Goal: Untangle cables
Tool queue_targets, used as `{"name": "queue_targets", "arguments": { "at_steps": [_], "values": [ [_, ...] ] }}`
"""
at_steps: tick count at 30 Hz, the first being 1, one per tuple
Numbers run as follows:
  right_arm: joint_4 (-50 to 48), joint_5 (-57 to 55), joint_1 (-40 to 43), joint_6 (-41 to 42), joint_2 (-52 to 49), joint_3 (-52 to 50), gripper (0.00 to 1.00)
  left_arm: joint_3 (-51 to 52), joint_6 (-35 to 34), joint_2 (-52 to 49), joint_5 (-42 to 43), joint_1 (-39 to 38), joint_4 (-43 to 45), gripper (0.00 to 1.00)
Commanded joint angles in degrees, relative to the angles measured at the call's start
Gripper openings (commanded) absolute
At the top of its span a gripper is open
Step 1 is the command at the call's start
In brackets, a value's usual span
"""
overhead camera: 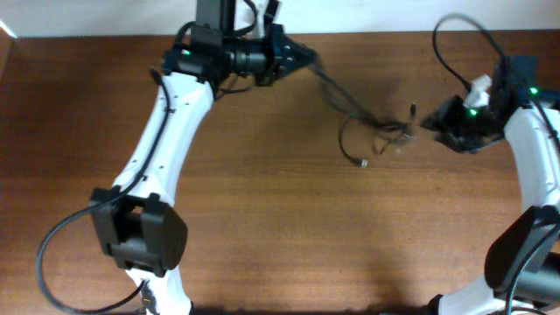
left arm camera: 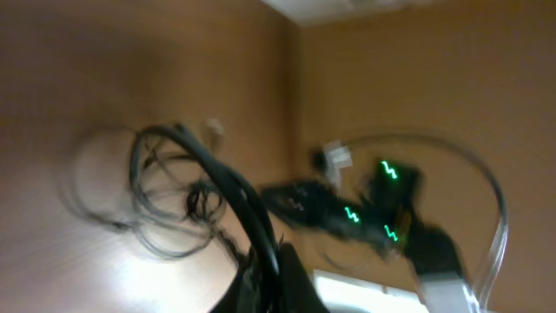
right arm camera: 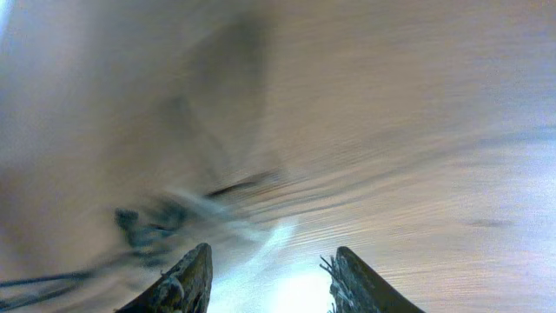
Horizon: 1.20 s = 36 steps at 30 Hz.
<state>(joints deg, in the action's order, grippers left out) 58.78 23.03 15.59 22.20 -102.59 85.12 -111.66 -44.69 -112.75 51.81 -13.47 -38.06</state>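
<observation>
The cables (overhead camera: 372,131) are thin black cords hanging tangled over the brown table, with a loop and a small plug end at the front. One strand runs up left to my left gripper (overhead camera: 302,59), which is shut on it at the table's back. In the left wrist view the cord (left arm camera: 230,196) leads from the jaws (left arm camera: 269,278) to the blurred loops. My right gripper (overhead camera: 430,121) sits just right of the tangle. In the right wrist view its fingers (right arm camera: 271,274) are apart and empty, with the blurred cables (right arm camera: 148,228) at the left.
The table's back edge (overhead camera: 376,33) meets a pale wall. A thicker black robot cable (overhead camera: 455,52) arcs above the right arm. The left arm's base (overhead camera: 140,232) stands at the front left, with its own cable looping beside it.
</observation>
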Motion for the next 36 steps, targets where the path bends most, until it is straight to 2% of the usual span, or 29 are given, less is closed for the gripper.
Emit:
{"name": "queue_targets", "arguments": {
  "at_steps": [1,3,7,9,10,11,12,17,19,20,23,24,26,27,29,30,33,36],
  "values": [
    [0.11,-13.62,2.80,-1.86,-1.92,-1.42,0.45,-2.71,13.16,5.51,-26.84,3.32,-10.64,0.00],
    [-0.52,-9.29,2.80,-3.43,-1.92,-1.42,0.45,-2.71,19.17,5.51,-29.79,1.84,-16.11,0.00],
    [-1.84,-0.59,2.80,-7.15,-1.92,-1.42,0.45,-2.71,26.86,5.51,-29.79,-1.90,-22.34,0.00],
    [-2.21,3.65,2.80,-9.14,-1.81,-1.40,0.46,-2.71,29.75,5.51,-29.79,-4.09,-24.85,0.13],
    [-2.21,5.35,2.80,-10.01,-1.57,-1.40,0.46,-2.71,31.01,5.51,-29.79,-5.25,-25.99,0.30],
    [-2.19,5.99,2.80,-10.01,-1.14,-1.38,0.49,-2.71,33.18,5.51,-29.79,-7.06,-27.28,0.74],
    [-2.16,6.36,2.80,-10.03,-0.76,-1.18,0.50,-2.71,35.32,5.51,-29.79,-8.55,-28.09,0.99],
    [0.11,9.20,2.80,-10.01,0.24,1.99,0.59,-2.73,52.02,5.53,-32.30,-17.42,-31.47,1.00],
    [2.36,11.50,2.80,-11.34,0.28,4.87,0.61,-3.67,55.49,5.75,-31.19,-19.21,-32.85,1.00],
    [4.79,11.45,2.80,-12.00,0.31,7.91,0.62,-5.75,59.63,5.75,-29.99,-20.41,-35.39,0.99],
    [8.79,10.82,2.80,-12.83,0.33,14.25,0.65,-8.13,62.23,5.77,-30.01,-21.42,-37.90,0.99],
    [9.46,10.86,2.80,-12.81,0.35,15.45,0.66,-8.55,62.20,5.77,-30.08,-21.33,-37.66,0.85],
    [10.36,11.10,2.62,-12.79,0.35,16.31,0.67,-10.03,60.02,5.77,-30.45,-20.17,-37.03,0.72],
    [10.93,11.06,2.03,-12.81,0.33,16.31,0.67,-10.95,56.68,5.77,-31.30,-19.04,-36.50,0.70],
    [11.63,10.62,-1.09,-13.92,0.33,16.31,0.68,-12.26,44.52,5.77,-37.62,-14.32,-35.21,0.66],
    [11.61,9.29,-2.95,-13.86,0.33,16.31,0.68,-12.09,41.33,5.62,-39.74,-11.98,-35.56,0.66],
    [11.50,2.27,-7.39,-12.26,0.33,16.31,0.68,-9.20,41.22,2.27,-41.09,-8.09,-36.44,0.66],
    [11.61,1.97,-7.21,-11.21,0.33,16.31,0.68,-6.47,41.27,-3.43,-44.83,-7.82,-35.28,0.64]
  ]
}}
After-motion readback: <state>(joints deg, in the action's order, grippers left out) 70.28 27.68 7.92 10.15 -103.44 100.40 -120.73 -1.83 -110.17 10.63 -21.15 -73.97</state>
